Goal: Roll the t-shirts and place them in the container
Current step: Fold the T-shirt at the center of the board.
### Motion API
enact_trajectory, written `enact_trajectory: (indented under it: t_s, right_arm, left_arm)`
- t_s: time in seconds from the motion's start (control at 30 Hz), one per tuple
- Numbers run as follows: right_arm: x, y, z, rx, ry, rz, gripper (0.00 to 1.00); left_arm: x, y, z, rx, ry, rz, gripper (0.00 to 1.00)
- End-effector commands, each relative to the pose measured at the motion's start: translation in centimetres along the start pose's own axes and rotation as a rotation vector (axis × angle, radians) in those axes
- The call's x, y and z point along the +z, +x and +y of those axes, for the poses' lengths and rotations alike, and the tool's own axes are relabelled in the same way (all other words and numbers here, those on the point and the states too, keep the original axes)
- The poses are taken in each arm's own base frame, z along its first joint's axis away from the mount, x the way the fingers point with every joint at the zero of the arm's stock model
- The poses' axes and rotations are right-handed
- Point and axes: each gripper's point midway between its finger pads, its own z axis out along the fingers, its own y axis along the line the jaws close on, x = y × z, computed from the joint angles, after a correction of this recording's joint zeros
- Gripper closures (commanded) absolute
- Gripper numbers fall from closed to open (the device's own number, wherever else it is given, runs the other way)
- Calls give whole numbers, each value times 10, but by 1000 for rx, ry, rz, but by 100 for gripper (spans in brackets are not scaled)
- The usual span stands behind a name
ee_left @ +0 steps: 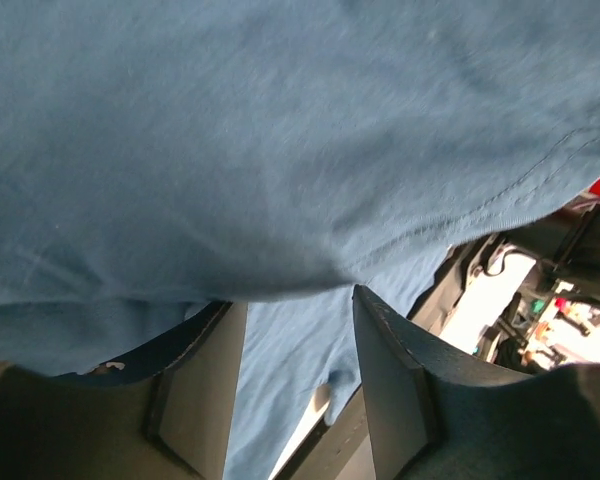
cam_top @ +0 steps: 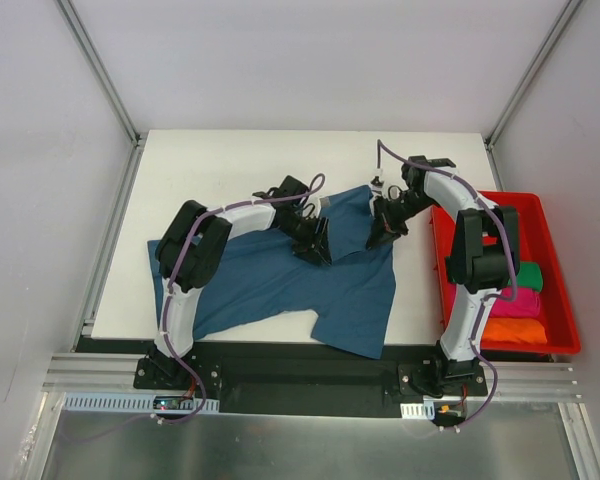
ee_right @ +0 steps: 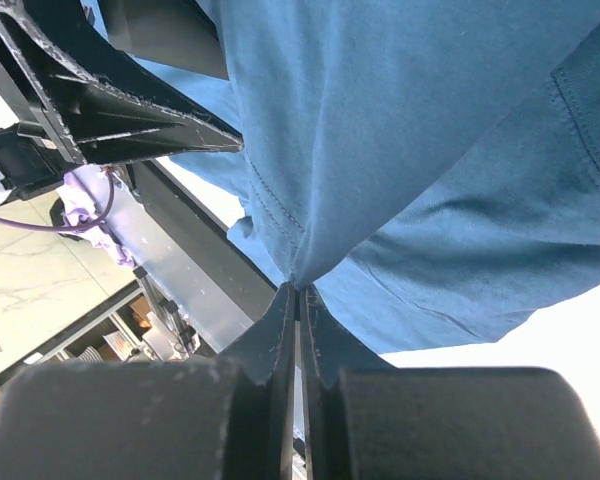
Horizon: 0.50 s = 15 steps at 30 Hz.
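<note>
Mid-table, teal t-shirt (cam_top: pixel 270 285) lies spread, long axis left-right, far edge bunched up between both arms. right gripper (ee_right: pixel 298 298) pinched tight on fold of it. left gripper (ee_left: pixel 298 300) jaws apart, cloth draped over tips, nothing clamped afaict. so right arm's the one with hold, roll prob goes toward near edge. other t-shirts (cam_top: pixel 520 302) sit in red tray (cam_top: pixel 485 196), well off to right

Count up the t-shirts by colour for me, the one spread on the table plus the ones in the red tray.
blue t-shirt: 1
green t-shirt: 1
magenta t-shirt: 1
orange t-shirt: 1
Total: 4
</note>
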Motion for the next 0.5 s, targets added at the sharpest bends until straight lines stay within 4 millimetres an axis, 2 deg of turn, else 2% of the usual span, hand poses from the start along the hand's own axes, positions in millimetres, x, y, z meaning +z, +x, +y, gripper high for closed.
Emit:
enact_trajectory:
  t_s: [0.0, 0.17, 0.27, 0.3, 0.37, 0.4, 0.47]
  right_arm:
    - [-13, 1, 19, -18, -46, -31, 99]
    - [-13, 1, 18, -16, -42, -29, 99]
    - [-12, 2, 17, -17, -37, -27, 99]
    - [-12, 1, 17, -16, -37, -27, 99]
    - [-11, 0, 16, -18, -34, -27, 99]
    - [-12, -1, 16, -20, -31, -30, 99]
    - [-12, -2, 14, -23, -21, -29, 99]
  left_arm:
    - [7, -7, -2, -59, 10, -8, 53]
    - [9, -11, 3, -95, 20, -14, 60]
    - [8, -12, 6, -102, 13, -20, 71]
    - [7, -12, 7, -104, 14, -21, 79]
    - [5, -15, 5, -96, 17, -30, 85]
    - [4, -15, 5, -94, 19, -33, 95]
    - [-6, -19, -1, -76, 36, -48, 100]
